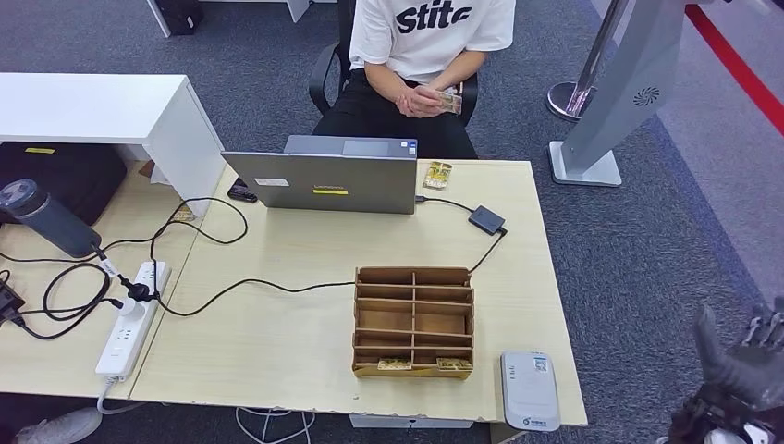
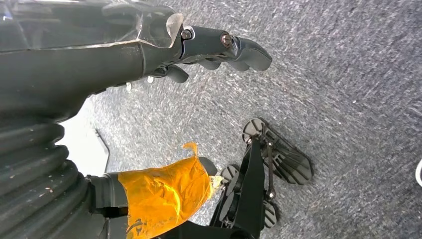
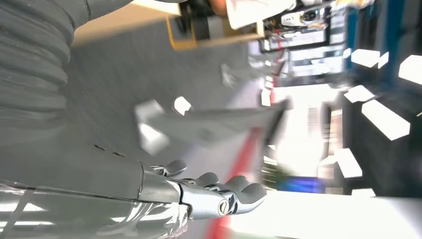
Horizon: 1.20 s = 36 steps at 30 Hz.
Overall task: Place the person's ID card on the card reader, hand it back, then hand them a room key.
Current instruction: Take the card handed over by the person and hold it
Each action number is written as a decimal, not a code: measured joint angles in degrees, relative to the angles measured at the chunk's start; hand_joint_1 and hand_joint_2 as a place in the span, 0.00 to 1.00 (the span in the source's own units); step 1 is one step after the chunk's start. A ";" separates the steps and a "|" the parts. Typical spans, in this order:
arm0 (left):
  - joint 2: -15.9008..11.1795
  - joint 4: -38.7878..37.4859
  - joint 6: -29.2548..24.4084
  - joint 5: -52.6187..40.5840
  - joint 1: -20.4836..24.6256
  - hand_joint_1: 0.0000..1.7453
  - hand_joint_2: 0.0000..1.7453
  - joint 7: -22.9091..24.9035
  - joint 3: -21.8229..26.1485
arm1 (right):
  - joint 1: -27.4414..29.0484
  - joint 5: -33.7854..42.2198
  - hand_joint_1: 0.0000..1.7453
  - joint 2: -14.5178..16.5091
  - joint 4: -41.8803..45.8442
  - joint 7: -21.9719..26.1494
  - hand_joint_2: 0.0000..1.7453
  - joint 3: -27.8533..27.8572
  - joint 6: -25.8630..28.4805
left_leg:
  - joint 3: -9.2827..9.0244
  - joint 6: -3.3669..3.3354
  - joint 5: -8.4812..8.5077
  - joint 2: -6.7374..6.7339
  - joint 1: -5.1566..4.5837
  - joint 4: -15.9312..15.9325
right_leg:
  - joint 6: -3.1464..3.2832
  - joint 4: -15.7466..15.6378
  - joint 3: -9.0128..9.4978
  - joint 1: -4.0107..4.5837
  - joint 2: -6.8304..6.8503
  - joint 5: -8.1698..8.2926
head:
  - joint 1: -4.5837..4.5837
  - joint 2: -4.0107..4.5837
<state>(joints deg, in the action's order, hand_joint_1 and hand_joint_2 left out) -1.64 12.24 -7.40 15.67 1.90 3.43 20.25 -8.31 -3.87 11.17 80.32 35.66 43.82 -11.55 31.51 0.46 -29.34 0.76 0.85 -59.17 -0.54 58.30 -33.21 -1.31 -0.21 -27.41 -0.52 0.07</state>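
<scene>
Sitting behind the tabletop, a person holds the ID card in their lap with both hands. The grey card reader lies at the near edge beside a cardboard organizer. The right robot hand hangs off to the side, fingers loosely apart and empty, partly cut off. The left robot hand hangs over the carpet, also empty.
</scene>
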 joint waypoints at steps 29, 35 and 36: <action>-0.61 -0.08 5.67 -11.75 1.56 0.00 1.00 -1.45 -2.73 | -35.25 -60.29 0.05 2.20 -23.73 -27.00 1.00 -61.40 27.94 | 0.05 0.22 0.41 -0.27 0.01 0.01 | 0.19 0.07 -0.19 0.01 -0.29 0.40 | 0.02 0.00; -0.63 -0.11 5.67 -11.76 1.57 0.00 1.00 -1.61 -3.01 | -37.82 -59.67 1.00 3.60 -31.63 -25.79 1.00 -61.34 28.73 | 0.11 0.22 0.41 -0.28 0.01 0.01 | 0.19 0.06 -0.27 0.01 -0.30 0.40 | 0.02 0.00; -0.63 -0.11 5.67 -11.75 1.57 0.00 1.00 -1.61 -3.01 | -37.95 -59.60 1.00 3.84 -32.33 -25.71 1.00 -61.32 28.71 | 0.12 0.22 0.41 -0.28 0.01 0.01 | 0.19 0.06 -0.28 0.01 -0.30 0.40 | 0.02 0.00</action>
<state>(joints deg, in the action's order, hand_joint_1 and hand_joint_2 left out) -2.27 12.13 -1.73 3.92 3.47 1.81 17.25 -46.26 -63.47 15.01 47.99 9.95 -17.50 17.16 31.63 0.68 -28.93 0.48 0.86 -59.16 -0.35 58.37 -33.49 -1.30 -0.51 -27.01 -0.50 0.07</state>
